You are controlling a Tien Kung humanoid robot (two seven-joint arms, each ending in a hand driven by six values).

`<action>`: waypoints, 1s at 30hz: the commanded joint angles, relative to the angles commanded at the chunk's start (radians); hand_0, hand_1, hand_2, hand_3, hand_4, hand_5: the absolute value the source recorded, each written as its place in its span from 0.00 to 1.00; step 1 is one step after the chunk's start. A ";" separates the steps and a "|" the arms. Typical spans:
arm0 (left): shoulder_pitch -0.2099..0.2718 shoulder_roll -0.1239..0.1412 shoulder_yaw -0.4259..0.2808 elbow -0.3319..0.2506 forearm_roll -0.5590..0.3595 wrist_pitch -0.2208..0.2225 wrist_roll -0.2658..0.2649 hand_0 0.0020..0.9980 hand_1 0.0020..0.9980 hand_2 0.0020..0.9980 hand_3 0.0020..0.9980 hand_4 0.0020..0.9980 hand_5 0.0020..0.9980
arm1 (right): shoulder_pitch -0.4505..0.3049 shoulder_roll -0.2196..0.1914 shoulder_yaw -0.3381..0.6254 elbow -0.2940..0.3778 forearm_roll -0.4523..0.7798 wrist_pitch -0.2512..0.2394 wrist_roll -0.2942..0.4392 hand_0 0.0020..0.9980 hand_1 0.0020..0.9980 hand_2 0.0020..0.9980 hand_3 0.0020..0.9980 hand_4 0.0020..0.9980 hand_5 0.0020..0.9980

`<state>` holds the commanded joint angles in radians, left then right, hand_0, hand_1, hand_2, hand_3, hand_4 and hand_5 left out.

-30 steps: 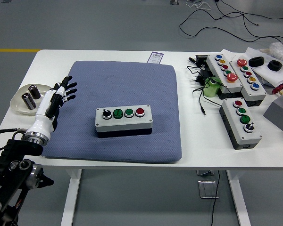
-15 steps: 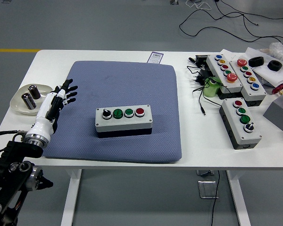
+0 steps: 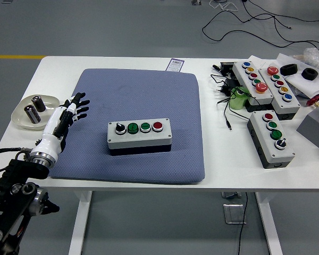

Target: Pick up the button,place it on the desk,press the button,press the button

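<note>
A grey button box (image 3: 139,134) lies in the middle of the blue mat (image 3: 138,90). It carries a black knob, two green buttons and a red button in a row. My left hand (image 3: 74,108) hovers over the mat's left edge, well left of the box, with its black fingers spread and holding nothing. My right arm does not show.
A white dish (image 3: 22,120) with two batteries sits at the left edge beside my hand. Three more button boxes (image 3: 271,138) (image 3: 252,82) (image 3: 280,89), a green bottle (image 3: 237,99), black cables (image 3: 223,85) and small parts crowd the right end of the table.
My left hand has stayed nearly still over the mat's left edge, fingers still spread. The button box has not moved.
</note>
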<state>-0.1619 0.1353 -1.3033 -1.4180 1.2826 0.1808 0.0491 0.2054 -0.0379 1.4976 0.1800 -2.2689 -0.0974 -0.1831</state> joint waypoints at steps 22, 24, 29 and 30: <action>-0.001 -0.002 0.007 0.005 0.003 -0.009 0.005 0.76 0.80 0.83 0.89 0.74 1.00 | 0.004 0.001 0.011 0.000 0.000 0.000 0.001 0.67 0.66 0.68 0.62 0.31 0.17; 0.000 -0.002 0.008 0.006 0.003 -0.010 0.006 0.76 0.79 0.84 0.89 0.74 1.00 | 0.005 0.001 0.010 0.000 0.000 0.000 0.001 0.67 0.66 0.68 0.62 0.31 0.17; -0.001 -0.001 0.014 0.006 0.002 -0.015 0.007 0.76 0.79 0.84 0.89 0.74 1.00 | 0.003 0.000 0.009 0.000 0.000 0.002 0.000 0.67 0.66 0.68 0.62 0.31 0.17; -0.001 -0.002 0.016 0.006 0.003 -0.016 0.008 0.76 0.79 0.84 0.89 0.74 1.00 | 0.002 0.000 0.009 0.000 0.000 0.002 0.000 0.67 0.66 0.68 0.62 0.31 0.17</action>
<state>-0.1630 0.1337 -1.2876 -1.4119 1.2852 0.1652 0.0566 0.2079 -0.0381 1.5071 0.1800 -2.2689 -0.0955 -0.1833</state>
